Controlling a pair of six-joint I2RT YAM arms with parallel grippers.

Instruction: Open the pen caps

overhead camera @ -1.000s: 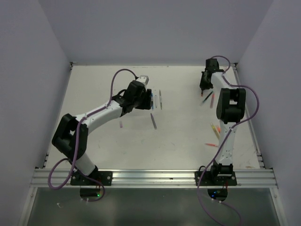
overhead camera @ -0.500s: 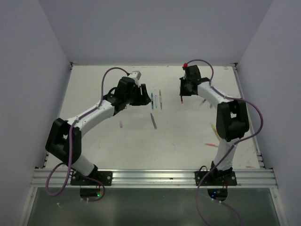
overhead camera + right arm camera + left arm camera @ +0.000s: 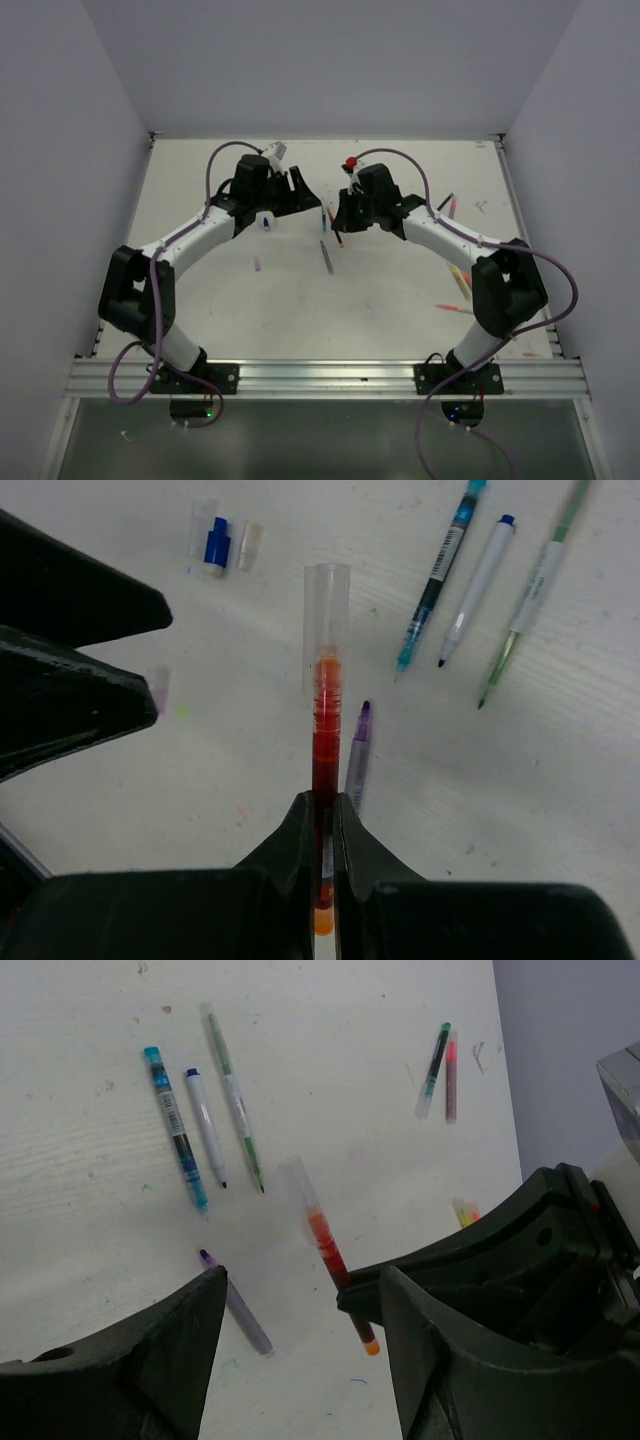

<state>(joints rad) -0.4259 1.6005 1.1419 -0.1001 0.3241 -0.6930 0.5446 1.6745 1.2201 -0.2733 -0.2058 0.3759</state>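
Note:
My right gripper is shut on a red pen and holds it above the table, its clear cap still on and pointing at my left gripper. My left gripper is open and empty, its fingers spread just short of the cap. In the top view the two grippers, left and right, face each other at the table's middle back. A teal pen, a white pen, a green pen and a purple pen lie below.
A loose blue cap and a pink cap lie on the table under the left gripper. A teal pen and a pink pen lie at the far right, and yellow pens nearer the right arm's base.
The right gripper has carried the red pen from the back right corner leftward to the middle. The left gripper has swung back and turned to face it.

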